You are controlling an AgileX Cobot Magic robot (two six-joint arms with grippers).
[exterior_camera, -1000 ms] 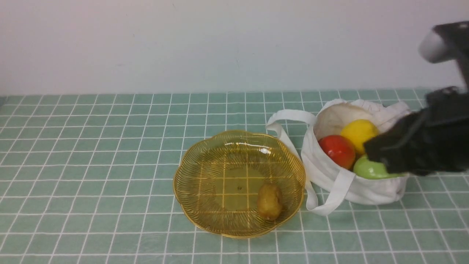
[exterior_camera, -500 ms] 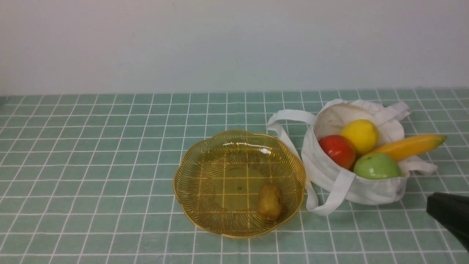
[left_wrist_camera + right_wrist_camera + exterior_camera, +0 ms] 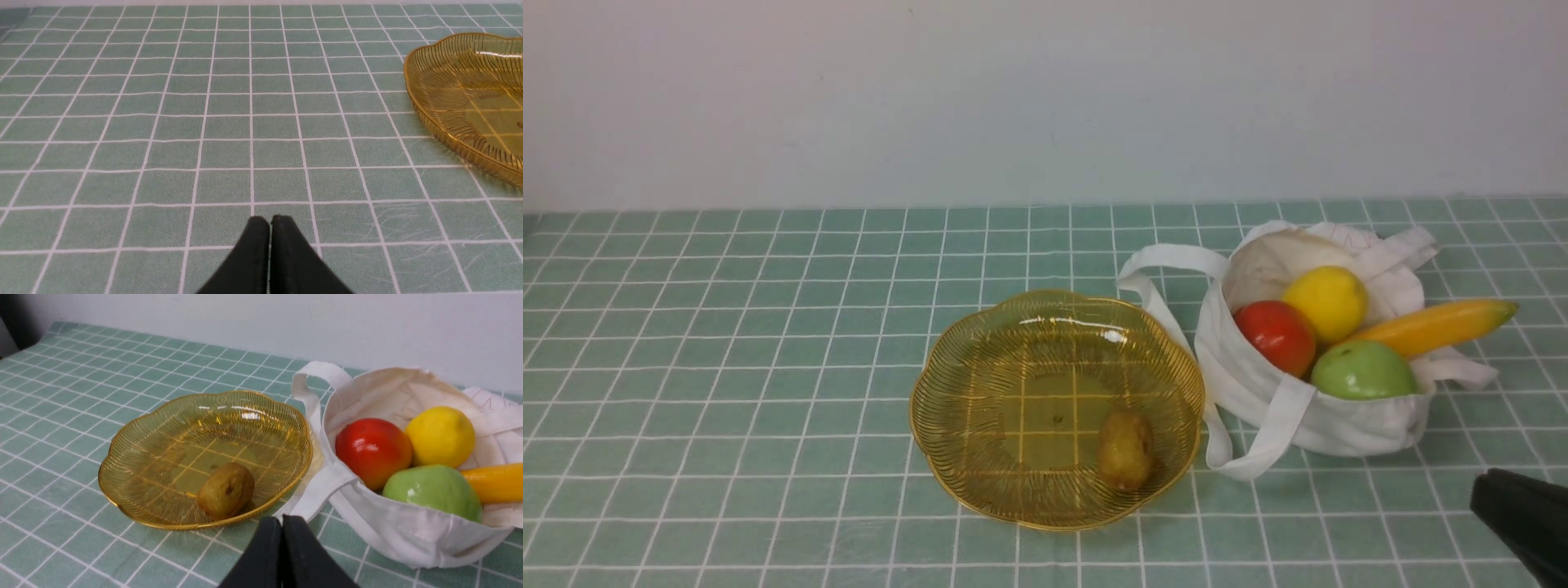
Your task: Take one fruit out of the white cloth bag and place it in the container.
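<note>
The brownish kiwi-like fruit (image 3: 1124, 450) (image 3: 226, 491) lies inside the amber ribbed container (image 3: 980, 359) (image 3: 135, 457) (image 3: 449, 77), on its near right side. To the right of it the white cloth bag (image 3: 1339, 425) (image 3: 400, 535) lies open with fruit in it. My right gripper (image 3: 282, 519) is shut and empty, low at the front right of the table (image 3: 1482, 490), short of the bag and container. My left gripper (image 3: 269, 220) is shut with nothing in it, over bare cloth to the left of the container; it does not show in the front view.
In the bag sit a red apple (image 3: 1275, 336) (image 3: 372, 451), a yellow lemon (image 3: 1325, 301) (image 3: 440, 436), a green apple (image 3: 1362, 371) (image 3: 433, 491) and a banana (image 3: 1437, 325) (image 3: 494, 482) that sticks out to the right. A green checked cloth (image 3: 727, 367) covers the table. A plain wall (image 3: 1013, 98) stands behind.
My right arm has drawn back from over the bag to the front right corner, and the banana and green apple now show in full. The fruit in the container has not moved.
</note>
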